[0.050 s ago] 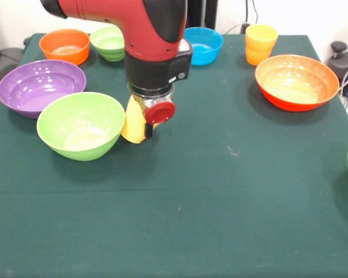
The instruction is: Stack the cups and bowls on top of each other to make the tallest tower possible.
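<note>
Table: dark green cloth-covered table (220, 191) fills the frame.
Gripper: gripper (146, 128) left of centre, over a tilted glossy yellow plastic cup (133, 124); grip cannot be told.
Bowls: large light green plastic bowl (81, 124) touching the cup's left; purple bowl (39, 86) upper left; orange-red bowl (296, 81) upper right.

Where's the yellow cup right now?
Front view: the yellow cup sits left of centre, tilted, directly under the arm's wrist, beside the large light green bowl.

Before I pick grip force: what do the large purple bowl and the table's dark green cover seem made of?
Large purple bowl: likely hard plastic, glossy; bright highlights streak its inside. Dark green cover: looks like matte cloth; no shine, with faint creases and lint specks.
</note>
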Robot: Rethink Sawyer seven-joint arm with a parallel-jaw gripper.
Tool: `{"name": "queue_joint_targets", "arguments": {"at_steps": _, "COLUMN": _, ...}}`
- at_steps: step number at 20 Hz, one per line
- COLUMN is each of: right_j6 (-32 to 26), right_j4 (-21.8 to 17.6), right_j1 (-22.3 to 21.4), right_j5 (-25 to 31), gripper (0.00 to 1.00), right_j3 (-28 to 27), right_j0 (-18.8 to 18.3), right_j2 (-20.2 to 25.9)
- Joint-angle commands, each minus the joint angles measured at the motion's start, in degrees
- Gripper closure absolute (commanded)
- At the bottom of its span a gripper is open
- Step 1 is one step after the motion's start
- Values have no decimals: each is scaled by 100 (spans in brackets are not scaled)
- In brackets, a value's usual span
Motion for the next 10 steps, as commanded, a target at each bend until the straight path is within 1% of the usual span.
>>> {"name": "queue_joint_targets", "arguments": {"at_steps": 1, "right_j6": -1651, "right_j4": -399, "right_j1": 386, "right_j5": 736, "gripper": 100, "right_j3": -874, "right_j0": 160, "right_j2": 689}}
{"name": "queue_joint_targets", "arguments": {"at_steps": 4, "right_j6": -1648, "right_j4": -439, "right_j1": 449, "right_j5": 796, "gripper": 100, "right_j3": -1028, "right_j0": 252, "right_j2": 689}}
{"name": "queue_joint_targets", "arguments": {"at_steps": 8, "right_j6": -1602, "right_j4": -424, "right_j1": 497, "right_j5": 867, "gripper": 100, "right_j3": -1142, "right_j0": 285, "right_j2": 679}}
{"name": "queue_joint_targets", "arguments": {"at_steps": 10, "right_j6": -1611, "right_j4": -566, "right_j1": 477, "right_j5": 828, "gripper": 100, "right_j3": -1214, "right_j0": 341, "right_j2": 542}}
